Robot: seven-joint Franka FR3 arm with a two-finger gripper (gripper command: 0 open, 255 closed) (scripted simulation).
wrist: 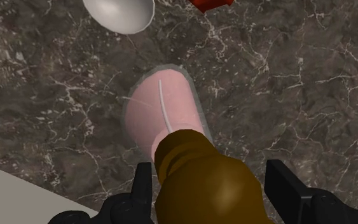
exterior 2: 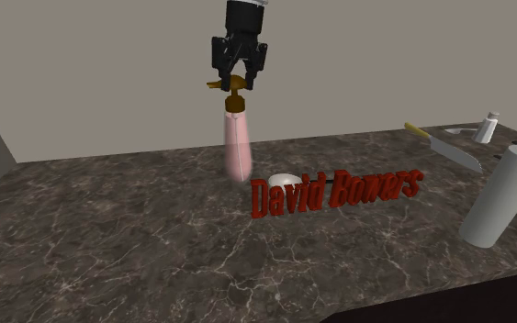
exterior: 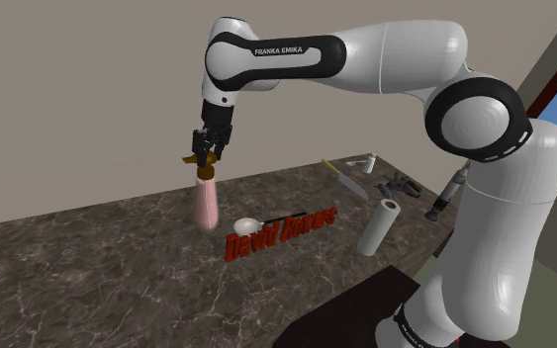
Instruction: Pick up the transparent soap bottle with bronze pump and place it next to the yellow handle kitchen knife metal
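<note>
Since the wrist view sits right on top of it, the first thing anyone would spot is the gripper point(wrist: 212, 168) pinching the bronze pump point(wrist: 203, 188). Its two black fingers point(wrist: 284, 184) sit snug against either side of the pump head, so it's clamped on the soap bottle point(exterior 2: 238, 142). The bottle itself has a clear shell with pink stuff inside and a thin tube running down the middle. It hangs pretty much straight down below the gripper, base toward the dark marbled counter point(exterior 2: 109, 239). Honestly can't tell whether the base is touching the counter or just above it.

Just past the bottle's base there's a white spoon point(wrist: 119, 13) lying on the counter. Right beside that is a set of chunky red letters point(exterior 2: 339, 191) spelling "David Bowers".

Further out toward the second exterior view's right, a white paper towel roll point(exterior 2: 504, 193) stands upright. Behind it, the knife point(exterior 2: 444, 145) with the yellow handle and metal blade lies flat near the counter's back edge. So the bottle is well apart from the knife, with the spoon and letters roughly between them. A small white bottle point(exterior 2: 488, 127) stands just beyond the knife.

In the shoulder view the white arm point(exterior: 395, 49) arcs over all of it, and a plain beige wall point(exterior 2: 109, 73) closes off the back.
</note>
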